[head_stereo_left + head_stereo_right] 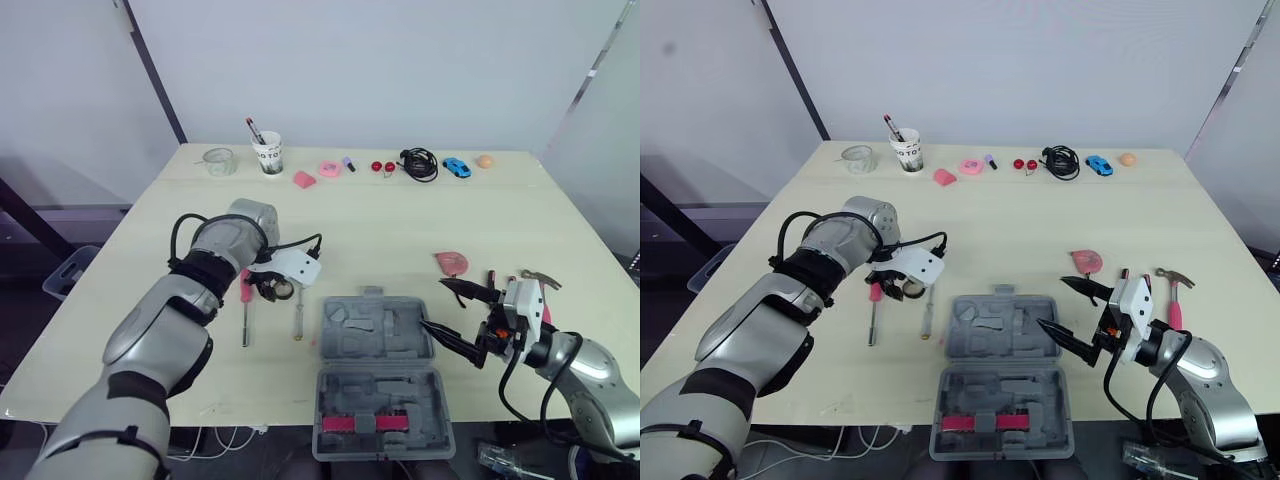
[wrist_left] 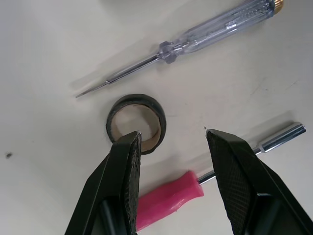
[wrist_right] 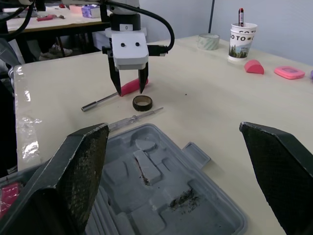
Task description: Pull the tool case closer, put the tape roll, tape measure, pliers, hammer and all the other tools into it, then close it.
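Observation:
The grey tool case (image 1: 378, 370) lies open at the near table edge, with a pink item in its front half. A small black tape roll (image 2: 136, 123) lies flat between a pink-handled driver (image 2: 171, 198) and a clear screwdriver (image 2: 205, 34). My left gripper (image 2: 172, 139) hangs open just above them, one fingertip over the roll's rim. My right gripper (image 1: 432, 304) is open and empty at the case's right edge. The pink tape measure (image 1: 452, 262) and the pink-handled hammer (image 1: 535, 285) lie to the right of the case.
Along the far table edge stand a paper cup with pens (image 1: 267, 153), a clear jar (image 1: 219, 160), pink bits (image 1: 304, 179), a black cable (image 1: 418, 163) and a blue toy car (image 1: 456, 167). Bare tabletop lies between them and the case.

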